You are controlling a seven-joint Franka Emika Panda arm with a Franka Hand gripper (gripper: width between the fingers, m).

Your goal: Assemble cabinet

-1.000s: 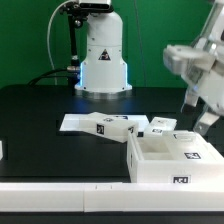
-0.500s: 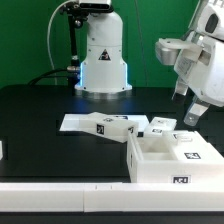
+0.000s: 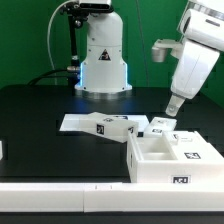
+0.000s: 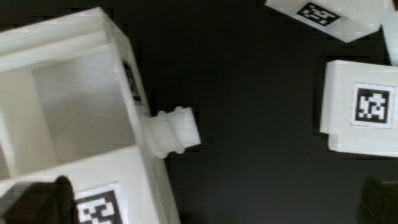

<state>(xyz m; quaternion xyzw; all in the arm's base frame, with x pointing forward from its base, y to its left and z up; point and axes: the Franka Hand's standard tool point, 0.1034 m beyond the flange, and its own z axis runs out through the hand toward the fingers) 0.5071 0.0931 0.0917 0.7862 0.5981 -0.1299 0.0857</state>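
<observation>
The cabinet's big white box frame (image 3: pixel 168 157) lies at the front right of the black table, open side up, with tags on its top and front. In the wrist view the frame (image 4: pixel 68 100) shows a short round peg (image 4: pixel 173 130) on its side wall. Smaller white tagged blocks (image 3: pixel 161 125) lie just behind it, and one such block (image 4: pixel 365 105) lies apart from the peg. My gripper (image 3: pixel 174 104) hangs in the air above these parts. In the wrist view the gripper (image 4: pixel 205 203) is open, with nothing held between its dark fingers (image 4: pixel 25 203).
The white domed robot base (image 3: pixel 102 58) stands at the back centre. Flat white tagged pieces (image 3: pixel 98 123) lie mid-table, to the exterior view's left of the blocks. Another tagged piece (image 4: pixel 327 14) shows in the wrist view. A white ledge (image 3: pixel 60 198) runs along the table's front edge.
The gripper has swung toward the exterior view's left, away from the box frame, and its jaws have spread wider. The parts on the table have not moved.
</observation>
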